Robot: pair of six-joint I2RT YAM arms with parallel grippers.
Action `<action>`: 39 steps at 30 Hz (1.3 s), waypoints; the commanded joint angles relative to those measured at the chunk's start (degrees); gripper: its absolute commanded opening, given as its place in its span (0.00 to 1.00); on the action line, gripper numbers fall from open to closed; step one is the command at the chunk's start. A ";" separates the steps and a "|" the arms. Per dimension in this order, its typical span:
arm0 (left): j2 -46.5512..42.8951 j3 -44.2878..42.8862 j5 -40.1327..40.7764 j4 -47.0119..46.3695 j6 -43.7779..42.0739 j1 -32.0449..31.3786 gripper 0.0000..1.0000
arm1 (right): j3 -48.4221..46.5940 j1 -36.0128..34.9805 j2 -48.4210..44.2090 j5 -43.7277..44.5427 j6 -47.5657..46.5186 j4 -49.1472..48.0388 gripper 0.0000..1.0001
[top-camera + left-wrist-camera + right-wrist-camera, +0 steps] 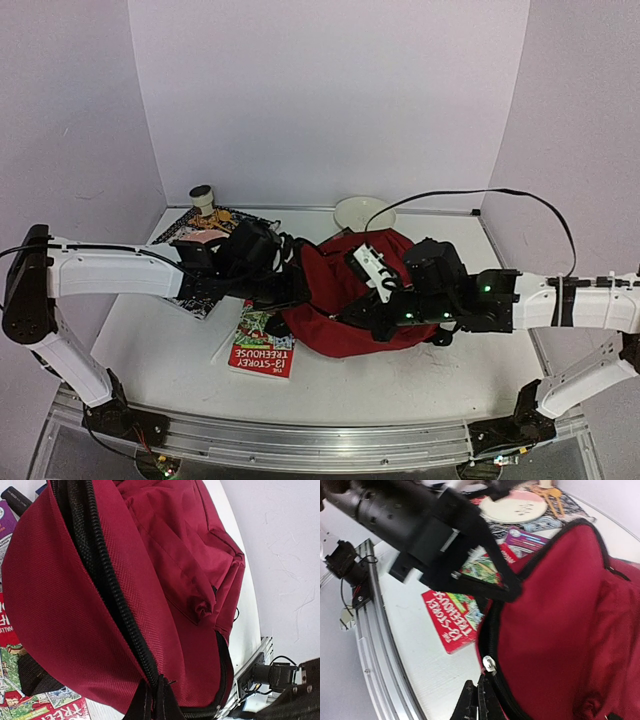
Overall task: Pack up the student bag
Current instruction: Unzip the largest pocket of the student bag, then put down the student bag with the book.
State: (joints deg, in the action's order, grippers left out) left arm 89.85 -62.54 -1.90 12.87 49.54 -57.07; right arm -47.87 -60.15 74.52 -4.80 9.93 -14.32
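- Top external view: the dark-red student bag [325,315] lies slumped at the centre of the table [400,385], with both arms reaching in over it from either side.
- Left gripper [156,692] is clenched on the bag's black zipper [107,580] edge; the left wrist view shows the zipper tape running straight down between its fingers.
- Right gripper [479,687] has its jaws pressed together at the bag's rim, just beside a silver zipper pull [489,664]. Whether any fabric is pinched between them cannot be made out.
- Step in hand, by the look of it: getting the bag's mouth open, with a gripper posted at each side of the zipper line. Nothing appears to be on its way in yet.
- Next move probably calls for drawing the zipper pull along to the right with the right gripper while the left holds the bag. One arm would then have to let go to fetch the red book [262,345], which lies on the table just beside the bag and partly under its near-left edge.
- Hidden: the bag's inside shows only as a dark slit, so what it holds, if anything, is unknown.
- Hard to read: the left arm is a dark blur across the right wrist view. Flat patterned items [200,232] at the back left are partly covered by that arm, and both wrist views cut off their own fingers at the bottom edge.
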 commanded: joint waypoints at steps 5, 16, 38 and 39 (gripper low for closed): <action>-4.61 -1.24 4.75 -0.26 -2.63 1.49 0.00 | 7.23 4.01 -9.28 7.08 6.87 4.30 0.00; -8.26 -0.26 4.18 0.57 -3.31 3.27 0.00 | 13.56 15.31 -14.11 12.22 18.82 9.06 0.00; -4.06 0.93 -6.88 -10.48 1.47 -1.15 0.00 | 10.07 32.76 -9.93 10.14 18.45 9.52 0.00; -2.79 -0.09 -7.01 -11.18 1.53 -2.32 0.00 | 9.72 33.37 -10.21 10.01 18.08 9.58 0.00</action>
State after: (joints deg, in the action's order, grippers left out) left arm 84.49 -59.88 -6.43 8.42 49.74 -56.55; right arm -35.10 -30.38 65.32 0.90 30.60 -7.23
